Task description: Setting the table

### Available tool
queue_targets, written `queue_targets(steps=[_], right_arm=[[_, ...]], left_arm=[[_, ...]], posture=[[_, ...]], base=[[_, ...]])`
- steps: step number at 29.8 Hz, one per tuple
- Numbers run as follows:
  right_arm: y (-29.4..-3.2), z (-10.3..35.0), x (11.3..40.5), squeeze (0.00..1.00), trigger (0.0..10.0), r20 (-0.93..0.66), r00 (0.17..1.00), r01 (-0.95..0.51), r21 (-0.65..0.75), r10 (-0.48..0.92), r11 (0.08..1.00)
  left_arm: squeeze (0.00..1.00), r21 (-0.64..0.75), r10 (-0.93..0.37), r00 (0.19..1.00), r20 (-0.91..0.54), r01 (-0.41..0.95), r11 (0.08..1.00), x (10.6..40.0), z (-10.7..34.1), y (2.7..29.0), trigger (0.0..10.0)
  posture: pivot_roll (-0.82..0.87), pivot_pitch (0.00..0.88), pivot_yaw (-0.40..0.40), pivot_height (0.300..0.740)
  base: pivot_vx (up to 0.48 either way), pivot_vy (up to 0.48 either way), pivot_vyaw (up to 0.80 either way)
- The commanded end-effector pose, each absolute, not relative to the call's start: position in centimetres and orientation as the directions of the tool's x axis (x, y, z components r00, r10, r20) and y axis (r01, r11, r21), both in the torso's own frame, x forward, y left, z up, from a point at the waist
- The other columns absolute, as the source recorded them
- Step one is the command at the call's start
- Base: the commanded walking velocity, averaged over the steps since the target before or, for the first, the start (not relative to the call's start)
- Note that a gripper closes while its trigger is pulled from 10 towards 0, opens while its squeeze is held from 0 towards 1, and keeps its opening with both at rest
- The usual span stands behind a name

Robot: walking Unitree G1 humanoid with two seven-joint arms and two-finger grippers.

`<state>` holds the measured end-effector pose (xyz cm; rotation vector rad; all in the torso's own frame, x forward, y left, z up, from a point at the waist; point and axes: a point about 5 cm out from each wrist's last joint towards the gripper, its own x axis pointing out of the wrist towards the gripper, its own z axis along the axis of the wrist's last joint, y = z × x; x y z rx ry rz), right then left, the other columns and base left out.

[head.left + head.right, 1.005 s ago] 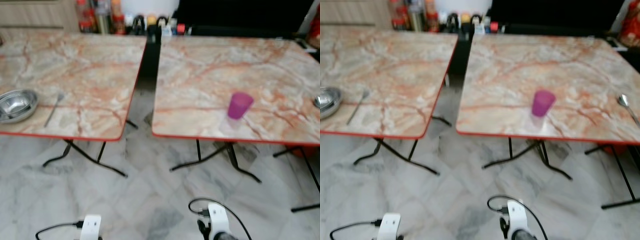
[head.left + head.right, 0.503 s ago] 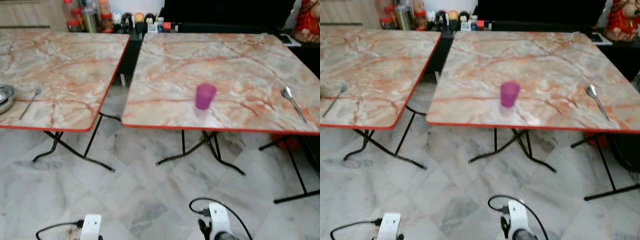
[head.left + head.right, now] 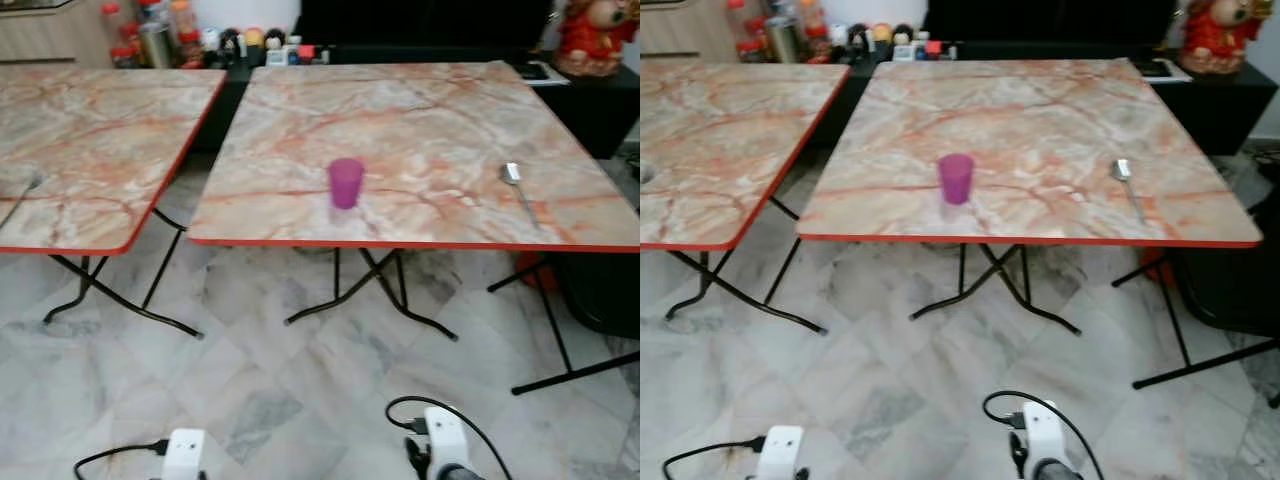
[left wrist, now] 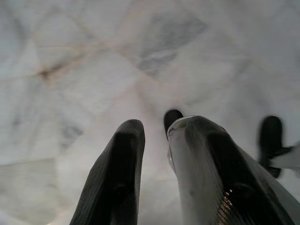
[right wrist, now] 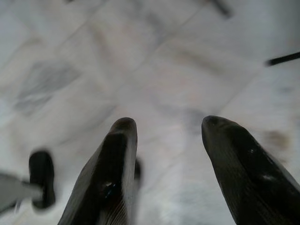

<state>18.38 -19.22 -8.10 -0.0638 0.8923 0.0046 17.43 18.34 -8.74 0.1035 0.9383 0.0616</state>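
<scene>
Both grippers hang low over the marble floor, with two folding tables ahead.

Left gripper points down at the pale tiles, its black fingers a narrow gap apart and holding nothing; the right gripper hangs likewise with its fingers spread wide and empty. On the nearer marble-topped table, a purple cup stands upright near the front edge, and a metal spoon lies well apart from it towards the robot's right side. A second table stands to the left, separated by a gap. Bottles and jars line the back, and a red figurine sits on a dark cabinet.
</scene>
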Motion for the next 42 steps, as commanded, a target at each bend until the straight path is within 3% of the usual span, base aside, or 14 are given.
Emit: queue_targets(steps=[1, 13, 21, 23, 25, 31, 42], right_arm=[[-18.1, -8.0, 18.9, 0.00, 10.0, -0.763, 0.647, -0.042, -0.033, 0.002, 0.999], [-19.4, -5.1, 22.3, 0.00, 10.0, -0.576, 0.815, 0.030, -0.066, -0.063, 0.997], [-18.7, -0.9, 26.0, 0.00, 10.0, -0.298, 0.952, 0.035, -0.099, -0.063, 0.995], [-17.9, 1.5, 27.6, 0.00, 10.0, -0.164, 0.985, 0.043, -0.092, -0.058, 0.995], [-17.5, 3.7, 28.8, 0.00, 10.0, -0.070, 0.995, 0.067, -0.136, -0.077, 0.988], [-17.2, 9.7, 31.0, 0.00, 10.0, 0.159, 0.985, 0.085, -0.097, -0.069, 0.992], [-16.5, 11.5, 31.7, 0.00, 10.0, 0.168, 0.983, 0.090, -0.069, -0.077, 0.994]], left_arm=[[0.00, 0.153, 0.121, 0.579, -0.806, 0.006, 0.988, 17.1, -8.8, 19.5, 10.0], [0.00, 0.178, 0.133, 0.588, -0.798, 0.018, 0.984, 17.1, -8.6, 20.1, 10.0], [0.00, 0.164, 0.121, 0.608, -0.785, 0.015, 0.986, 17.2, -8.5, 19.9, 10.0], [0.00, 0.164, 0.121, 0.609, -0.784, 0.015, 0.986, 17.2, -8.5, 19.9, 10.0], [0.00, 0.166, 0.122, 0.609, -0.784, 0.017, 0.986, 17.2, -8.5, 19.9, 10.0], [0.00, 0.165, 0.115, 0.617, -0.779, 0.024, 0.986, 17.4, -8.4, 19.9, 10.0], [0.00, 0.144, 0.096, 0.640, -0.762, 0.022, 0.989, 18.1, -8.2, 19.1, 10.0]], posture=[[-0.04, 0.017, -0.013, 0.740], [-0.05, 0.000, -0.006, 0.740], [-0.06, 0.000, -0.010, 0.740], [-0.06, 0.000, -0.010, 0.740], [-0.06, 0.000, -0.010, 0.740], [-0.07, 0.000, -0.012, 0.740], [-0.07, 0.000, -0.019, 0.740]], base=[[0.000, -0.304, 0.00], [0.000, -0.025, 0.00], [0.000, 0.000, 0.00], [0.000, 0.000, 0.00], [0.000, 0.000, 0.00], [0.000, 0.000, 0.00], [0.155, 0.000, -0.44]])
